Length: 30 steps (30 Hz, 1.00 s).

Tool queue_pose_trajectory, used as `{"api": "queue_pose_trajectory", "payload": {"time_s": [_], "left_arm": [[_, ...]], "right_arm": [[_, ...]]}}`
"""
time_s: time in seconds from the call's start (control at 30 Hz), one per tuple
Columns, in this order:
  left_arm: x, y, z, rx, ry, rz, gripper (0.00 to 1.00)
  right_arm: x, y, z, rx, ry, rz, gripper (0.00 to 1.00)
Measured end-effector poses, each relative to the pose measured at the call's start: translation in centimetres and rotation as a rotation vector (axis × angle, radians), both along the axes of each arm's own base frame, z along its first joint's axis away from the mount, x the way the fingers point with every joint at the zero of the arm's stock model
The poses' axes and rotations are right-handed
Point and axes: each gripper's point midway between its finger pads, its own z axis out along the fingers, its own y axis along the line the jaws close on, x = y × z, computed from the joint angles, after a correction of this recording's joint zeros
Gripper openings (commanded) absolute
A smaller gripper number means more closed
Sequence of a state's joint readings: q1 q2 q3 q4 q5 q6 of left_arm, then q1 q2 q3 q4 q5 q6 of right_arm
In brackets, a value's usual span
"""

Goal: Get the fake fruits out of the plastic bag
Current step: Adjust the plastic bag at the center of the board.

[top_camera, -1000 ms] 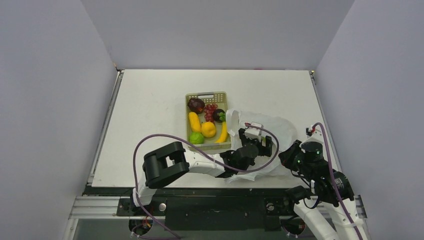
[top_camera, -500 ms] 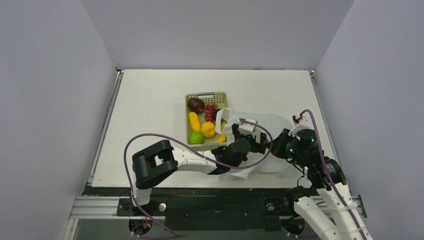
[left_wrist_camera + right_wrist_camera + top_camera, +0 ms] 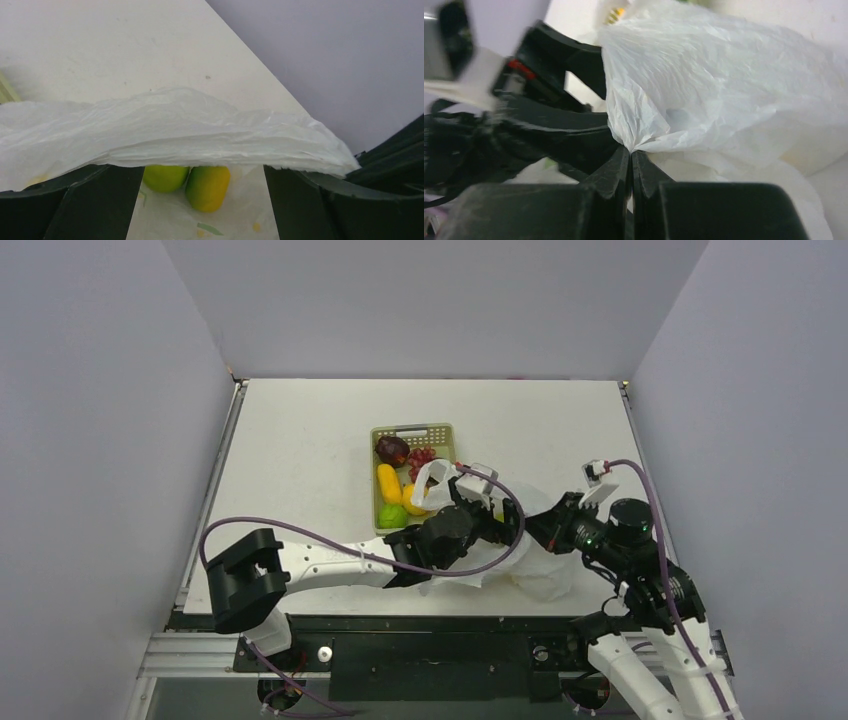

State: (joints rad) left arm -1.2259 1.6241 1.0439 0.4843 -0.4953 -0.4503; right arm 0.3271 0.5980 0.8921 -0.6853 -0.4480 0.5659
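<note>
counter (image 3: pixel 300 460): off-white, matte, rectangular, with a few faint specks in the left wrist view
back wall (image 3: pixel 430 300): plain pale grey-lavender, meeting the counter's far edge
left wall (image 3: pixel 100 440): same plain grey, along the counter's left side
right wall (image 3: pixel 740 420): same, along the right side
rail (image 3: pixel 200 652): silver metal beside black framing at the near edge
light: even and soft

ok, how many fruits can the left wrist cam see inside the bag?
2: a green fruit and a yellow-green fruit just right of it, both under the plastic bag edge. The film may hide more.
</note>
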Motion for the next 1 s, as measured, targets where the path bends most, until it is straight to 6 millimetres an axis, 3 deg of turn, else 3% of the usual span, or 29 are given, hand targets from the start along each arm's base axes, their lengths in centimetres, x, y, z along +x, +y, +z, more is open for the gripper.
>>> {"api": "queue_pose_trajectory", "payload": {"time_s": [0.17,0.33,0.53,0.7,0.83,1.0], "left_arm": [[-1.8,0.1,-3.5,0.080,0.050,-0.057,0.82],[-2.4,0.5,-6.0,0.131,0.088,-0.082,0.83],[-2.9,-0.2,-7.8,0.149,0.119,-0.128,0.76],[-3.6,-1.3,-9.6,0.156,0.145,-0.183,0.67],[-3.8,-2.6,-10.8,0.154,0.166,-0.217,0.55],[-3.3,-4.9,-11.7,0.139,0.185,-0.225,0.57]], "right_arm": [[-2.6,-3.3,-8.6,-0.083,0.237,-0.184,0.00],[-4.9,-7.7,-12.7,-0.200,0.404,-0.419,0.00],[-6.0,-10.4,-14.0,-0.265,0.460,-0.570,0.00],[-5.8,-11.2,-14.3,-0.295,0.470,-0.615,0.00],[-5.7,-11.3,-13.8,-0.295,0.458,-0.623,0.00],[-5.4,-11.3,-13.0,-0.282,0.437,-0.622,0.00]]}}
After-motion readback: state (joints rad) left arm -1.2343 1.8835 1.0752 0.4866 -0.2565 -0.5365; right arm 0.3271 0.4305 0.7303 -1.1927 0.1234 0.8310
